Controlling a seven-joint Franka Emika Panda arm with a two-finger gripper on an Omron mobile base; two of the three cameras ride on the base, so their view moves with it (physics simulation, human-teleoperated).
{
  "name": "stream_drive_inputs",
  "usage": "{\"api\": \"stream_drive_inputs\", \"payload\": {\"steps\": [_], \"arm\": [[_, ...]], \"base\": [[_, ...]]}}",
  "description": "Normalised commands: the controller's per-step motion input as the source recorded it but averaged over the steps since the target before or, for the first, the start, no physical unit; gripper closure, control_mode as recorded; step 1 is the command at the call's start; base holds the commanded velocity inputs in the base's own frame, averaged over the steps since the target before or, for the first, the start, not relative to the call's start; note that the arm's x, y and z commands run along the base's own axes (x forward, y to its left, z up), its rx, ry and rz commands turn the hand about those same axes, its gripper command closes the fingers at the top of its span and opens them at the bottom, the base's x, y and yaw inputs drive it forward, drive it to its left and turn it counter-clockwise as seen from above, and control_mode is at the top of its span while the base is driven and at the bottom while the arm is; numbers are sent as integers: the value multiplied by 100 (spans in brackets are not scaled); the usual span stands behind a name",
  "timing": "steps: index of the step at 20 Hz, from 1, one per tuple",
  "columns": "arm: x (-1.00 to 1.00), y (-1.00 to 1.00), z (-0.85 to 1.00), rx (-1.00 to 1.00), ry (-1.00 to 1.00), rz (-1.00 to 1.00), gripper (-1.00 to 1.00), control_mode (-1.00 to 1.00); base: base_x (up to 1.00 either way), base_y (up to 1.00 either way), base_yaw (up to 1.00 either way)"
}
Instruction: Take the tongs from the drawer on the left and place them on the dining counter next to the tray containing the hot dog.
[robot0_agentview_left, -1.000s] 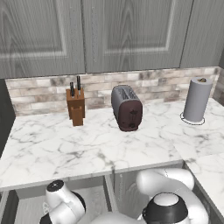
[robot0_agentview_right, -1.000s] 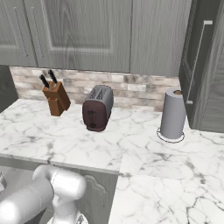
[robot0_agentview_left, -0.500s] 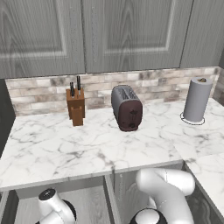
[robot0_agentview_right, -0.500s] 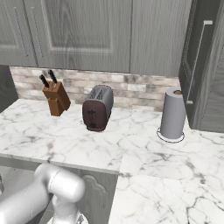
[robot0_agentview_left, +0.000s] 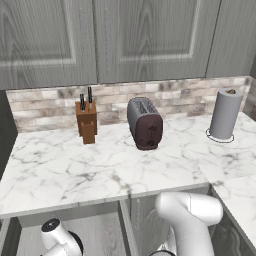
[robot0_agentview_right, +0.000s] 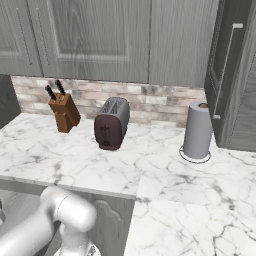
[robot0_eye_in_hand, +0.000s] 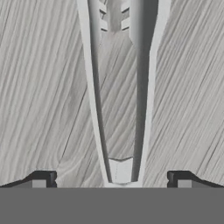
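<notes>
Silvery slim tongs (robot0_eye_in_hand: 120, 109), seemingly flat

Marble table (robot0_agentview_left: 75, 170) under grey wall cabinets (robot0_agentview_left: 145, 40)

A knife block (robot0_agentview_left: 87, 121) stands left near the brick backsplash (robot0_agentview_left: 185, 97), a dark toaster (robot0_agentview_left: 145, 123) beside it toward the middle, and a grey paper towel roll (robot0_agentview_left: 225, 114) upright well apart on the right. A tall cabinet with a bar handle (robot0_agentview_right: 226, 70) rises past the roll.
</notes>
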Motion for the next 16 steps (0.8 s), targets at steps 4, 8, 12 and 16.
{"api": "stream_drive_inputs", "payload": {"steps": [4, 8, 12, 16], "arm": [[0, 0, -21, 0, 0, 0, -100, -100], [0, 0, -22, 0, 0, 0, -100, -100], [0, 0, -21, 0, 0, 0, -100, -100], [0, 0, -18, 0, 0, 0, -100, -100]], "base": [[0, 0, 0], [0, 0, 0], [0, 0, 0], [0, 0, 0]]}}
